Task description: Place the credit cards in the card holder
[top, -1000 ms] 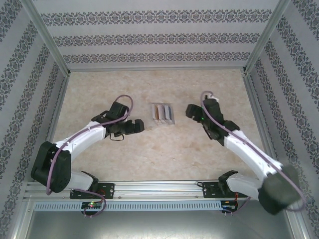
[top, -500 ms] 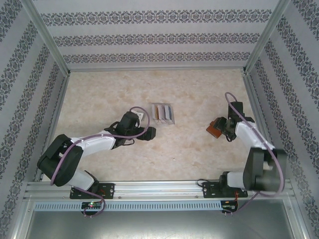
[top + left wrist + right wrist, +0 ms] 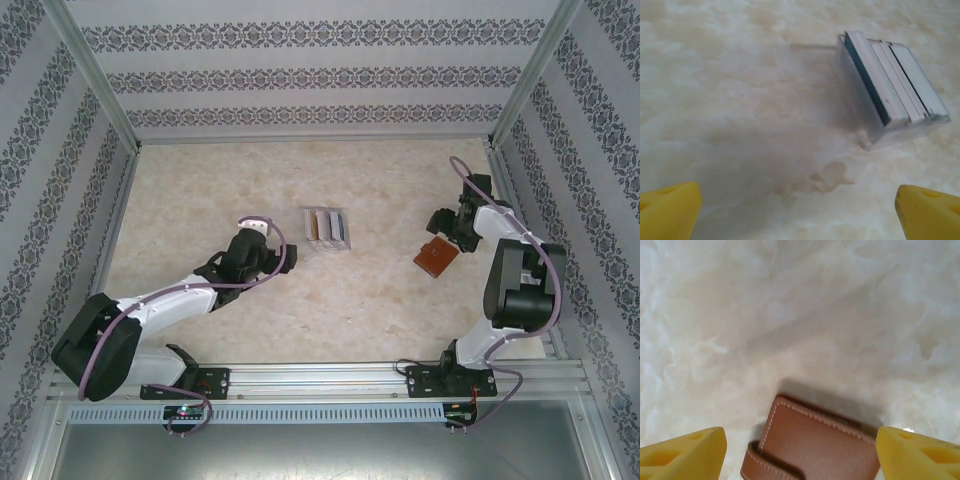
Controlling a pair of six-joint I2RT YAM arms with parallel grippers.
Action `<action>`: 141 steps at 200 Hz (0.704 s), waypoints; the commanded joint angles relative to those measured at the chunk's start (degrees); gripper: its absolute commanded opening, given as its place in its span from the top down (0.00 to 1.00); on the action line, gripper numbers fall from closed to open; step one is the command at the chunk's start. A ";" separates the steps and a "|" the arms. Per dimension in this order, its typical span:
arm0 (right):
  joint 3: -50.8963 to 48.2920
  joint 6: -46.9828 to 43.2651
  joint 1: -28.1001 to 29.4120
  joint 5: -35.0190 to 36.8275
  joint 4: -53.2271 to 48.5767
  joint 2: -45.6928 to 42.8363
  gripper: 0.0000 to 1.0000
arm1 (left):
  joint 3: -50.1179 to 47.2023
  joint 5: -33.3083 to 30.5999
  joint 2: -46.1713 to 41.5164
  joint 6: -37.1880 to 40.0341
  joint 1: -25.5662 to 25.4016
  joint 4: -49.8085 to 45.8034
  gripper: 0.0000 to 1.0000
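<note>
One marbled counter [image 3: 200, 190] carries everything, and two arms reach over it. The left gripper [image 3: 800, 215] is spread wide and empty, its yellow fingertips [image 3: 670, 212] cut off at the lower corners of the wrist view. The right gripper [image 3: 800, 457] is likewise spread, pinching nothing. One slotted rack [image 3: 860, 115] sits mid-counter, holding the credit cards [image 3: 890, 85] on edge, packed together. At least three pale ones show; the exact count is unclear. One card holder [image 3: 815, 440], stitched brown leather, lies flat right of the rack near the right gripper, its near part cut off.
</note>
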 commanded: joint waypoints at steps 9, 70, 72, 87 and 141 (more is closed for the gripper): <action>-1.26 -0.74 0.45 -8.90 -1.52 1.46 0.22 | -1.70 -7.24 -2.49 0.32 -0.41 0.02 0.00; -25.65 21.77 24.50 -16.86 17.53 -22.57 0.22 | -4.20 -6.43 -4.64 1.47 -0.35 3.38 0.00; -25.87 22.38 25.43 -16.84 18.06 -22.90 0.22 | -4.36 -6.34 -4.64 1.35 -0.34 3.52 0.00; -24.12 22.05 30.18 -18.59 17.38 -23.68 0.20 | -4.77 -5.85 -4.63 0.87 -0.39 4.30 0.00; -19.71 13.07 27.46 -12.57 4.82 -24.68 0.23 | -4.09 -4.73 -3.56 -0.64 -0.34 2.83 0.00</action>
